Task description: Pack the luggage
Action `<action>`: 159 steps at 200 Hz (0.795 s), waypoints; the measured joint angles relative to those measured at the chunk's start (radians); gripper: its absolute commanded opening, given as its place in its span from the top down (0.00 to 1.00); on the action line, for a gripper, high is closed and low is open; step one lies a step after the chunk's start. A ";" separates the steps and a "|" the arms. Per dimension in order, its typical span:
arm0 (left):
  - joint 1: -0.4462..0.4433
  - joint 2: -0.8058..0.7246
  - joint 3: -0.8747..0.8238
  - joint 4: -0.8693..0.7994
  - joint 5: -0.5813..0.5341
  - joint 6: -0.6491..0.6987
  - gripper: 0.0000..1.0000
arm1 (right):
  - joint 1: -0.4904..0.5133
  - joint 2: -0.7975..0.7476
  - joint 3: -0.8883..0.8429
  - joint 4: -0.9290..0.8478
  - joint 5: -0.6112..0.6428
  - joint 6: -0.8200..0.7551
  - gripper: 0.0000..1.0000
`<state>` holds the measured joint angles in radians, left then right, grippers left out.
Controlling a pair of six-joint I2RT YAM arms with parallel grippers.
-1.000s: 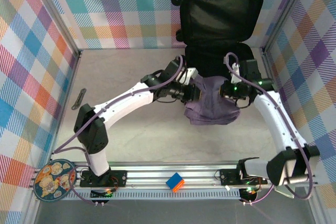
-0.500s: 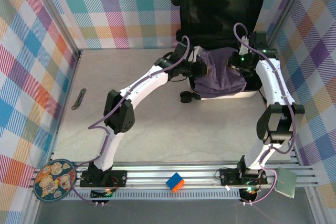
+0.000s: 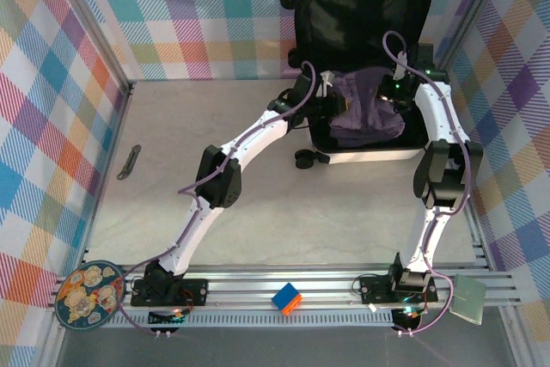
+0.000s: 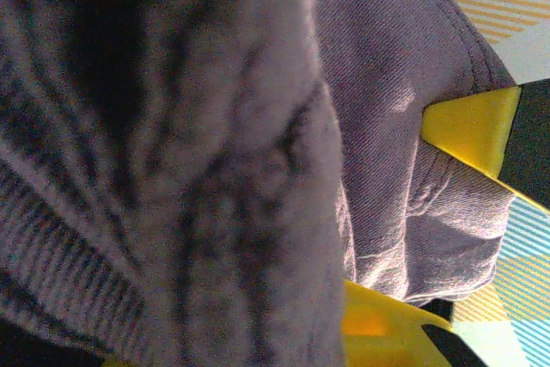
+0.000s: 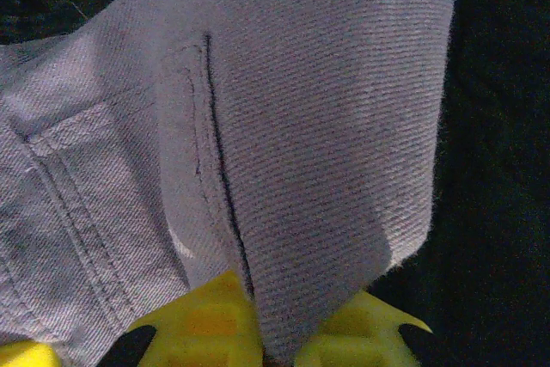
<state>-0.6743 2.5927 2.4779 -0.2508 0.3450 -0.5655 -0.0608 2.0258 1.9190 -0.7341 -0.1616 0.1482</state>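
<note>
- Top external view: the luggage (image 3: pixel 369 157) lay open at the back of the table (image 3: pixel 189 109), right of centre, lid upright against the back wall (image 3: pixel 206 15), black-lined half flat in front of it.
- A purple garment (image 3: pixel 365 118) hung between both grippers over the flat half. Whether it touched the lining could not be told.
- The left gripper (image 4: pixel 430 229) was clamped on one bunched edge of the garment.
- The right gripper (image 5: pixel 273 333) pinched a fold of the opposite edge, with black lining behind it.
- Judgement: placing step, nearly done. Lower both ends level, keep the cloth inside the shell rim, and let go on both sides together so it lies flat.
- Risk: a hem draped over the near rim would likely foul the zipper seam.
</note>
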 measured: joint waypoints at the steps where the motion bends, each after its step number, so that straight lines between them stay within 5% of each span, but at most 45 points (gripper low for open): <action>1: 0.000 0.002 0.000 0.001 0.000 0.000 0.81 | 0.000 0.004 0.001 0.000 0.002 0.000 1.00; 18: 0.000 0.027 0.001 0.021 -0.013 -0.008 0.48 | 0.000 0.035 0.008 0.003 0.024 0.000 0.98; 30: 0.001 0.039 0.001 0.027 -0.024 -0.014 0.42 | 0.000 0.058 0.016 0.001 0.050 -0.001 0.96; 46: 0.003 0.045 0.001 0.037 -0.038 -0.012 0.36 | 0.000 0.094 0.039 0.000 0.084 -0.005 0.78; 67: 0.013 0.045 0.001 0.047 -0.053 -0.001 0.32 | 0.000 0.138 0.074 0.008 0.136 -0.006 0.55; 86: 0.019 0.038 -0.002 0.043 -0.071 0.014 0.31 | 0.000 0.150 0.085 0.024 0.180 -0.016 0.44; 159: 0.023 -0.165 -0.130 0.016 -0.184 0.097 0.29 | -0.004 0.139 0.071 0.065 0.262 -0.023 0.41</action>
<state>-0.6518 2.4275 2.3482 -0.2352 0.1608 -0.4686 -0.0647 2.1647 1.9900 -0.6693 0.1005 0.1257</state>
